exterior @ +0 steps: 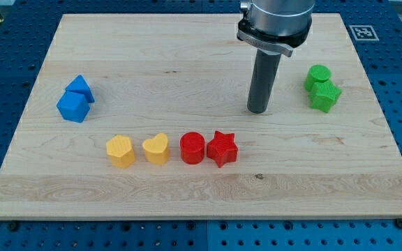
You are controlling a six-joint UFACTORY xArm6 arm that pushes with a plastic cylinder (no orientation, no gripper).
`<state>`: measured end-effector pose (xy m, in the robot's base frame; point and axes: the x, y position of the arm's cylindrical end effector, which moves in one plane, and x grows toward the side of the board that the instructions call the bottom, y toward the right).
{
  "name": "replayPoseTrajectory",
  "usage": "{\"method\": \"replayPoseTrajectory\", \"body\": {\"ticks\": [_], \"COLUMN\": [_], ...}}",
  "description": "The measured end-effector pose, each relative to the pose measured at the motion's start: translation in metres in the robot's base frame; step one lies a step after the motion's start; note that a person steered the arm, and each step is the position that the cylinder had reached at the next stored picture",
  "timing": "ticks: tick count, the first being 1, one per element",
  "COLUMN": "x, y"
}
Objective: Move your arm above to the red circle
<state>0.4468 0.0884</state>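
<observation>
The red circle (192, 148) stands near the middle of the wooden board (152, 63), touching the red star (222, 148) on its right. My tip (258, 110) rests on the board up and to the right of both red blocks, well apart from them, roughly a block's width above the star's right side. The rod rises from it to the arm's grey flange at the view's top.
Two yellow blocks, a hexagon-like one (121, 150) and a heart (156, 148), sit left of the red circle in the same row. Two blue blocks (75, 100) sit at the left. Two green blocks (322, 88) sit at the right, near my tip's height.
</observation>
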Motion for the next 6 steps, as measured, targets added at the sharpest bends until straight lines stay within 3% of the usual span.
{"method": "replayPoseTrajectory", "body": {"ticks": [2,4,6], "x": [0.0,0.015,0.015], "y": [-0.024,-0.116,-0.117]}}
